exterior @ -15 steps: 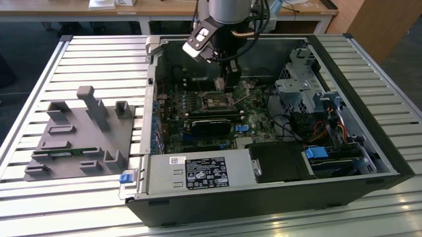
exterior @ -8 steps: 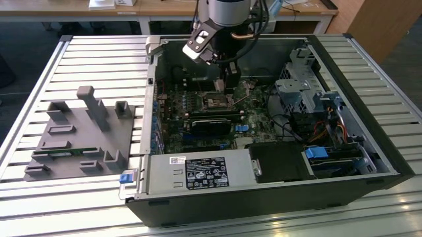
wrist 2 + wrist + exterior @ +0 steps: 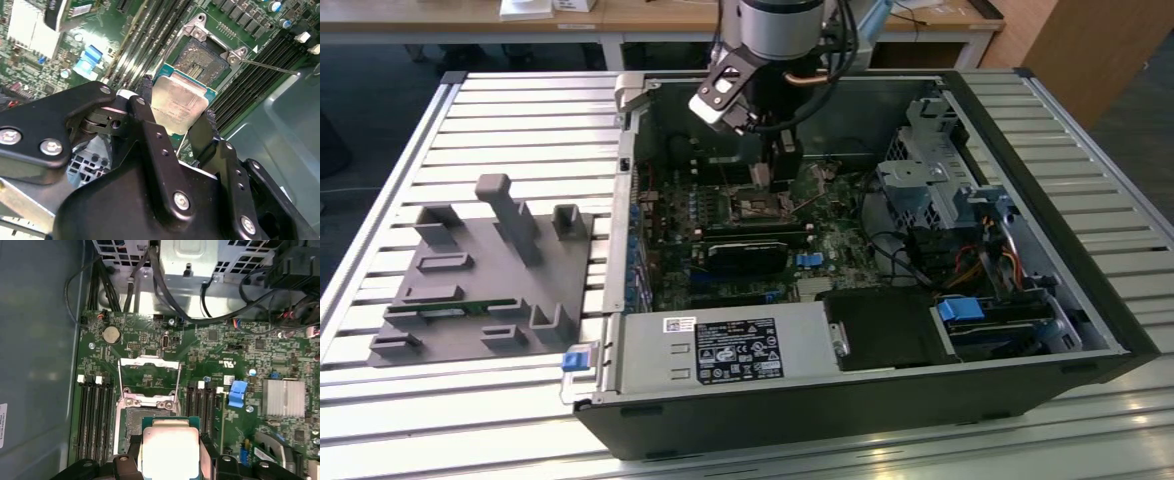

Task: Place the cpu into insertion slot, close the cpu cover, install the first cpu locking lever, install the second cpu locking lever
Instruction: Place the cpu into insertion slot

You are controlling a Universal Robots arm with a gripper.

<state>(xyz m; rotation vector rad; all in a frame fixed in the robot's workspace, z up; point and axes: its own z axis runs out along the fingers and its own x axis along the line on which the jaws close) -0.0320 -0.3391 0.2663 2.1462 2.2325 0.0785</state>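
Gripper (image 3: 178, 104): black two-finger unit, clenched on the chip, one finger on each of two opposite edges.

Chip (image 3: 182, 100): flat square, pale silver-grey top on a green rim, held level between the fingers in both wrist views (image 3: 169, 450). It sits over the open socket (image 3: 202, 59); contact with the socket cannot be told.

Cover (image 3: 150, 377): thin shiny metal frame, swung back from the socket and lying open, with the green board showing through its centre.

Lever (image 3: 270, 65): thin metal rod, angled out from the socket corner.

Computer case (image 3: 854, 420): black tower on its side, open, with the arm reaching down into it.

Grey holder (image 3: 480, 280): on the slatted table (image 3: 400, 160), at the exterior view's left, just beside the case.
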